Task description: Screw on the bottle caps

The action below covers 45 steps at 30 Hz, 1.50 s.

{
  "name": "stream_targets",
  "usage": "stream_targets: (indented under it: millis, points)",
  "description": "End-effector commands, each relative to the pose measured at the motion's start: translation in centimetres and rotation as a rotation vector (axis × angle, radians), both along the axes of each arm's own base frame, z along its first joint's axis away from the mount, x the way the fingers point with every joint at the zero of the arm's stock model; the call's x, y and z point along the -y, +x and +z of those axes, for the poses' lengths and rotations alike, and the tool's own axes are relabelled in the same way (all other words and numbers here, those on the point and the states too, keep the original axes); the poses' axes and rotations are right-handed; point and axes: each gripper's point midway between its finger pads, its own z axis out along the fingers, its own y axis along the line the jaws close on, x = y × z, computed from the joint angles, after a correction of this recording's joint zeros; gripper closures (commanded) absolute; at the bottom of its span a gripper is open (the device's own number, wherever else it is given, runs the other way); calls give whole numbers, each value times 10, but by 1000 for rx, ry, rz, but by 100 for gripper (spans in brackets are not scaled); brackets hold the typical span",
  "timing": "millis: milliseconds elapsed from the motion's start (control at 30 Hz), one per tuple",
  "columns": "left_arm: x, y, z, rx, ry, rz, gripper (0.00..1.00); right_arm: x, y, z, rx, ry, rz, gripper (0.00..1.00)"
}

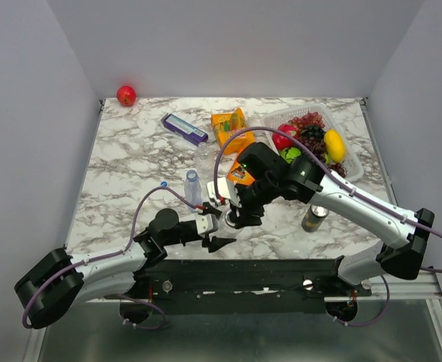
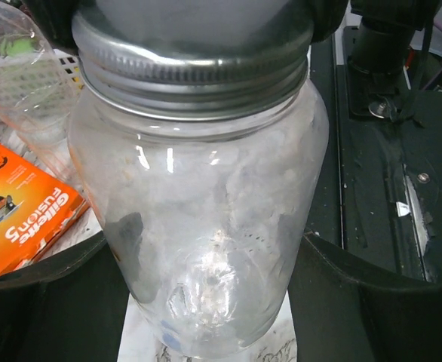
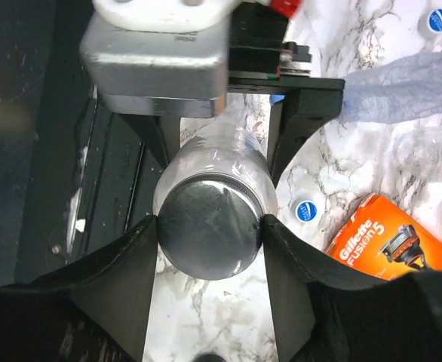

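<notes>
Two pincers are sharing one glass jar above the near edge of the tabletop. The left pincer is clasping the jar's body from both sides, and the right pincer is pressing its pads against either side of the grey metal lid, which is sitting on the jar's threads. One slim clear bottle is standing just beyond the left pincer, and a second bottle is lying on its side. Loose blue caps are resting on the marble near them, so these bottles are probably waiting their turn. Three risks are presenting themselves. If the lid is seating tilted, it may be cross-threading. The smooth glass may be turning inside the left pincer's grip instead of the lid tightening. The right arm is reaching past a dark can and could be tipping it during a wide turn. The tabletop is showing white marble with grey veins and is carrying an orange razor pack, a fruit basket and a red apple at the far left corner. Plain pale walls are enclosing it on three sides.
</notes>
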Motion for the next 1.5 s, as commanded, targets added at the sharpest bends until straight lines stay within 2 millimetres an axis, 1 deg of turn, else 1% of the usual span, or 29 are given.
stream_targets:
  millis: [0, 33, 133, 167, 200, 267, 367, 433, 567, 667, 733, 833, 933, 1067, 1167, 1300, 1333, 1467]
  points:
    - [-4, 28, 70, 146, -193, 138, 100, 16, -11, -24, -194, -83, -168, 41]
    - [-5, 27, 74, 146, -203, 141, 100, 18, -11, -28, -205, -88, -186, 41]
    - [-7, 28, 82, 137, -220, 160, 100, 18, 0, -27, -214, -73, -274, 41]
    - [-9, 32, 83, 130, -223, 185, 100, 17, 6, -26, -205, -63, -302, 41]
    - [-11, 34, 86, 123, -229, 203, 100, 17, 6, -24, -218, -55, -328, 41]
    - [-12, 36, 90, 120, -237, 215, 100, 13, 13, -21, -231, -33, -370, 41]
    - [-14, 41, 96, 104, -250, 248, 100, 10, 19, -17, -294, -8, -459, 41]
    - [-16, 45, 99, 65, -264, 280, 100, 8, 19, -17, -337, -8, -500, 41]
    - [-16, 46, 100, 49, -264, 283, 100, 5, 20, -20, -415, -18, -560, 41]
    - [-14, 45, 97, 44, -251, 274, 100, 5, 24, -21, -419, -24, -575, 41]
    - [-13, 45, 91, 30, -235, 271, 100, 6, 28, -19, -403, -16, -583, 41]
    - [-14, 48, 84, -6, -226, 298, 100, 6, 31, -17, -382, -2, -591, 40]
    - [-11, 42, 81, 0, -210, 255, 100, 6, 32, -19, -369, -14, -575, 40]
    - [-9, 42, 72, -28, -187, 254, 100, 7, 35, -17, -355, -24, -579, 39]
    - [-7, 41, 66, -60, -173, 244, 100, 6, 38, -10, -344, -8, -582, 37]
    - [-6, 40, 58, -111, -163, 244, 100, 6, 41, -5, -324, 0, -582, 32]
    - [-5, 39, 57, -113, -162, 244, 100, 5, 40, -3, -322, 3, -577, 27]
    - [-4, 40, 50, -120, -144, 243, 100, 5, 38, 1, -322, 8, -557, 19]
